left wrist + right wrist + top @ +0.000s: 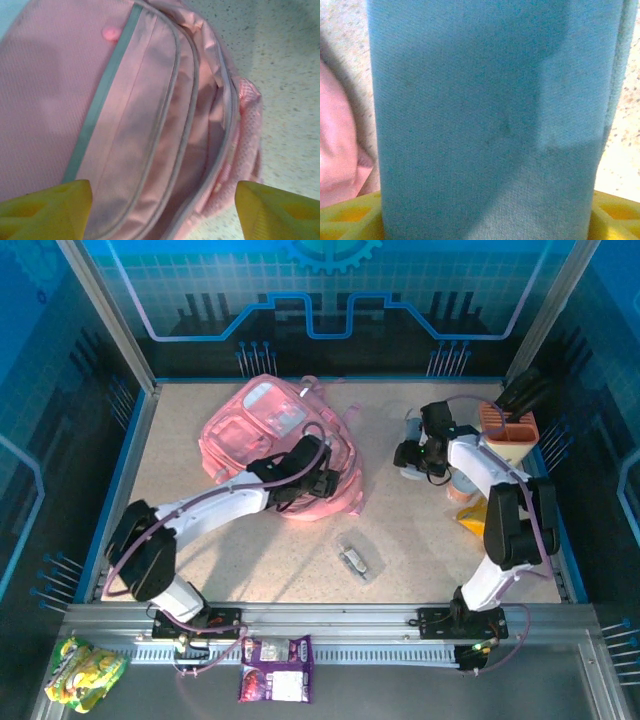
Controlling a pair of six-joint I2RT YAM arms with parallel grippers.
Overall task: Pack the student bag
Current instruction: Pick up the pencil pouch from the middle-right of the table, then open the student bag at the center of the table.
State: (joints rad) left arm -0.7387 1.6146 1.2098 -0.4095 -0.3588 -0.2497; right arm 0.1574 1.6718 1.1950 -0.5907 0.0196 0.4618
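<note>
Packing stood at the loading step, as I judged it: one item in hand on the right, the bag's mouth ready on the left. The student bag point(250, 425) lay flat on the counter point(420, 550), left of centre and toward the far edge, pale pocket panels upward. My left end effector point(312, 478) hovered over the bag's near right corner with its jaws spread wide and nothing between them. From that wrist I looked down on the main zip opening point(210, 150), which gaped a little. Inside I saw only pink lining and no contents, though folded fabric hid most of the compartment.

My right end effector point(485, 217) was to the right of the bag, with a blue-grey fabric case point(490, 115) filling the gap from one finger to the other, so I took it as gripped.

Next, I reckoned, the case had to be lifted clear and carried across to the opening, while the left jaws pinched the upper lip of the zip and raised it. The mouth looked too slack and narrow to take the case otherwise.

Behind the right arm a peach-coloured holder point(510, 435) stood upright with dark items in it, too small to name. A small clear packet point(355, 560) lay loose near the middle of the counter.
</note>
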